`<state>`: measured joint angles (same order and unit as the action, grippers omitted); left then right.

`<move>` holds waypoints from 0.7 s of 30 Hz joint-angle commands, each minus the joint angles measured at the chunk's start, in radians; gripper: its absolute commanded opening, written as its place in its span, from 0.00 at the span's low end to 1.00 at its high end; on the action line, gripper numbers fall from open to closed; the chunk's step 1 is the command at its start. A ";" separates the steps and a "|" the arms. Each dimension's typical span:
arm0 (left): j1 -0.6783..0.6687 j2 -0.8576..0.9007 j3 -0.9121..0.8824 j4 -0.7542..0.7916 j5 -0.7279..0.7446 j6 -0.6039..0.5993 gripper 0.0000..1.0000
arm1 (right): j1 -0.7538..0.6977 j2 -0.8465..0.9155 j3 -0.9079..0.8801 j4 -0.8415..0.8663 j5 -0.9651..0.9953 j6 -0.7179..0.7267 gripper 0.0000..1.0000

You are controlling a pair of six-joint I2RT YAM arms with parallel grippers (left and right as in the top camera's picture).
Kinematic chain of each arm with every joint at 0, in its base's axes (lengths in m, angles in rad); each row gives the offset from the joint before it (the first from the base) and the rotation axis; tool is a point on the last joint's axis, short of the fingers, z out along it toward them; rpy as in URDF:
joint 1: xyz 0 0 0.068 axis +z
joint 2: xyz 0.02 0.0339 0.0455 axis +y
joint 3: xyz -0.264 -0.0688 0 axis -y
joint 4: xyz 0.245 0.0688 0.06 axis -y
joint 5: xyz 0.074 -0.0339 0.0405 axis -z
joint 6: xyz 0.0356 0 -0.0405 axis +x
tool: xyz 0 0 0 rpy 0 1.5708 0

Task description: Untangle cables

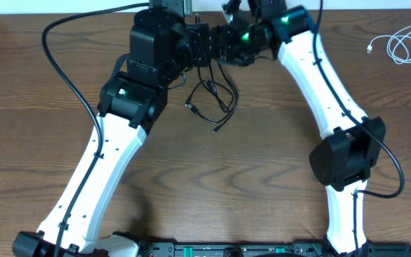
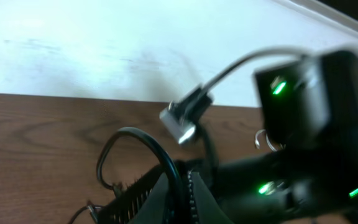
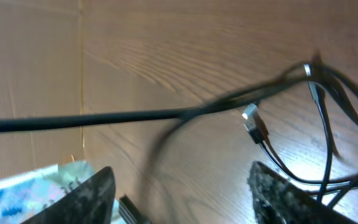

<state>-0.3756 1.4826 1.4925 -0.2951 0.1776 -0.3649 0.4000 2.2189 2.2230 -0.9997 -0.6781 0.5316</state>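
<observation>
The black cable (image 1: 214, 100) lies in loose loops on the wooden table below the two grippers, its plug ends near the middle. My left gripper (image 1: 207, 48) is shut on a strand of it (image 2: 166, 163), as the left wrist view (image 2: 184, 186) shows. My right gripper (image 1: 227, 39) faces the left one closely and is open wide (image 3: 185, 199) with a black strand between its fingers. Black strands and a small plug (image 3: 253, 124) run past its right finger. The white cable (image 1: 404, 46) lies coiled apart at the far right of the table.
A white wall (image 2: 104, 43) borders the table's far edge. The right arm's body with green lights (image 2: 303, 124) fills the right of the left wrist view. A thick black robot wire (image 1: 70, 78) arcs over the left side.
</observation>
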 commanded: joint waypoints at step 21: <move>0.088 -0.048 0.006 -0.078 -0.636 0.301 0.07 | -0.333 -0.211 -0.150 -0.195 0.628 -0.132 0.01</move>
<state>-0.3206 1.4807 1.4925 -0.3752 -0.3038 -0.1833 0.1287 2.0457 2.0682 -1.1667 -0.1947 0.4519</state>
